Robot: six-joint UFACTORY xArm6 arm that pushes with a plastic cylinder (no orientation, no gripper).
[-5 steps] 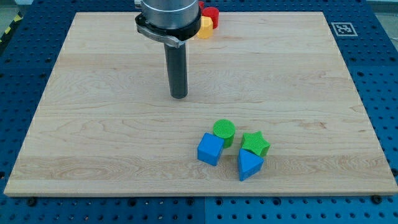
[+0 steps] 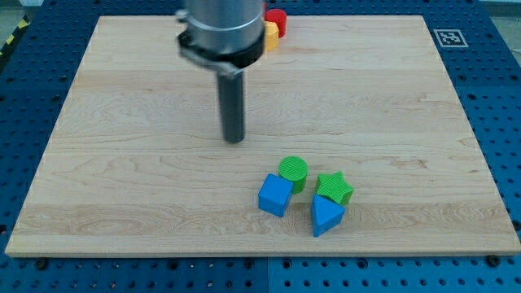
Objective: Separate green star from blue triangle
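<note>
Slightly closer now, my tip (image 2: 234, 140) stands apart from the touching green star (image 2: 334, 188) and blue triangle (image 2: 326, 216).

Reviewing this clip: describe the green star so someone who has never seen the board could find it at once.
On the wooden board, look at the four-block cluster near the view's bottom, right of centre. The green star-shaped block is its rightmost upper piece, touching the blue triangular block below it. Its pointed outline distinguishes it from the green round cylinder block.

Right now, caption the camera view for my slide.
My tip above-left of green star touching blue triangle.
</note>
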